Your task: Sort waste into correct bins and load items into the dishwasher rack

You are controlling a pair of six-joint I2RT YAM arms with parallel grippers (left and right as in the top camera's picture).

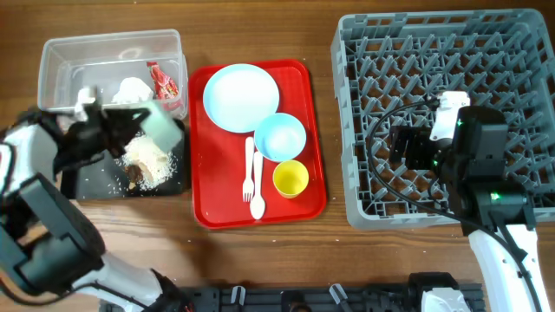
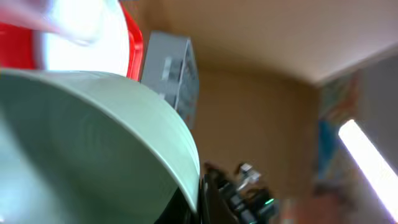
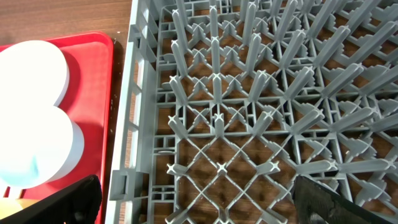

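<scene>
Left of the flat red serving tray [image 1: 303, 201], the left gripper [image 1: 137, 123] is clamped on the rim of a pale-green bowl [image 1: 161, 125]. The bowl is tilted over beige crumbly food scraps [image 1: 149, 157] in the shallow black rectangular tray [image 1: 87, 183]. Right of the red tray, the right gripper [image 1: 395, 147] hangs over the large grey pegged dishwasher rack [image 1: 520, 35] with its fingers [image 3: 68, 200] spread wide and holding nothing.
</scene>
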